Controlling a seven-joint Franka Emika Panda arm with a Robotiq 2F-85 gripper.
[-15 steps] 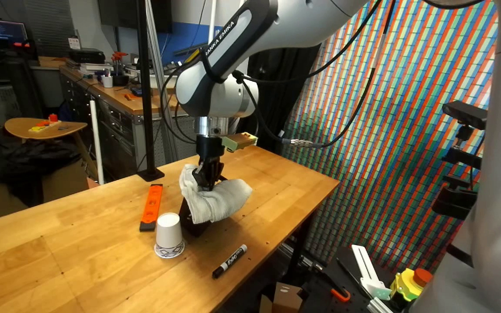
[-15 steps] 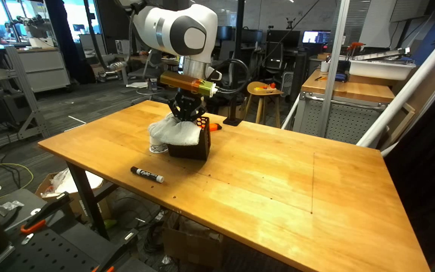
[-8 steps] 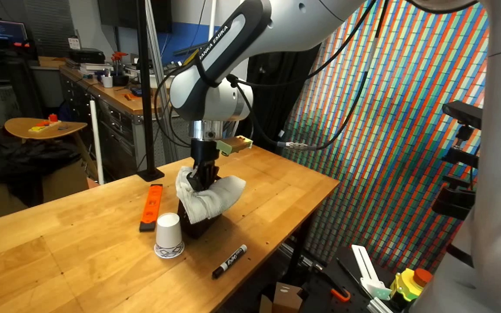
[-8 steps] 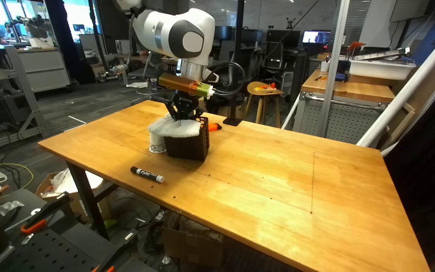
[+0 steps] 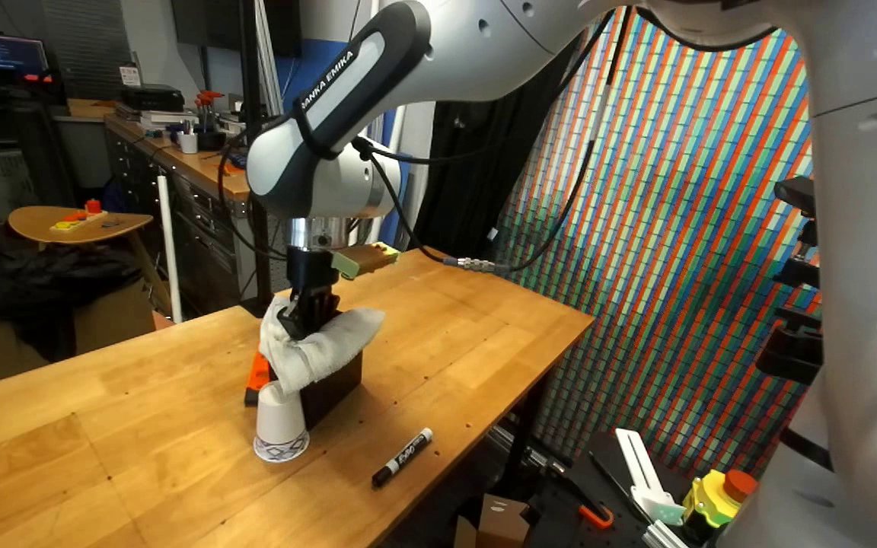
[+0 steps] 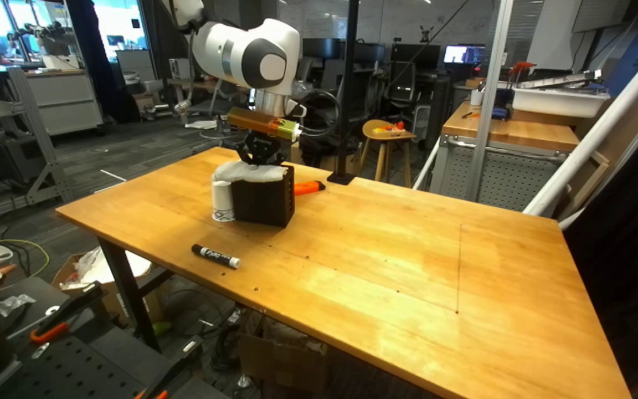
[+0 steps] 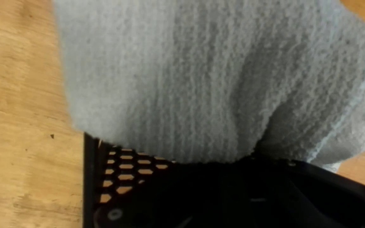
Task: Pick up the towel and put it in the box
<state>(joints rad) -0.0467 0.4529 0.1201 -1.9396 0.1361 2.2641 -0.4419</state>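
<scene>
The black box (image 5: 338,387) stands on the table, also seen in an exterior view (image 6: 266,203). Its honeycomb wall (image 7: 89,180) shows at the lower left of the wrist view. The white towel (image 5: 326,352) drapes over the box's open top, with ends spreading past its rim; it lies along the top in an exterior view (image 6: 250,172) and fills the upper wrist view (image 7: 182,82). My gripper (image 5: 299,326) points down into the towel's middle, where the folds gather, and is shut on it. The fingertips are hidden by cloth and shadow, also in the wrist view (image 7: 242,161).
An upside-down paper cup (image 5: 280,425) stands right beside the box; the towel hangs close over it, as in an exterior view (image 6: 222,199). An orange level (image 6: 309,188) lies behind the box. A black marker (image 5: 402,458) lies near the table's edge. A black pole base (image 6: 341,178) stands beyond.
My gripper and the towel have moved left in both exterior views and sunk lower onto the box. The box and the cup have slid along the same way.
</scene>
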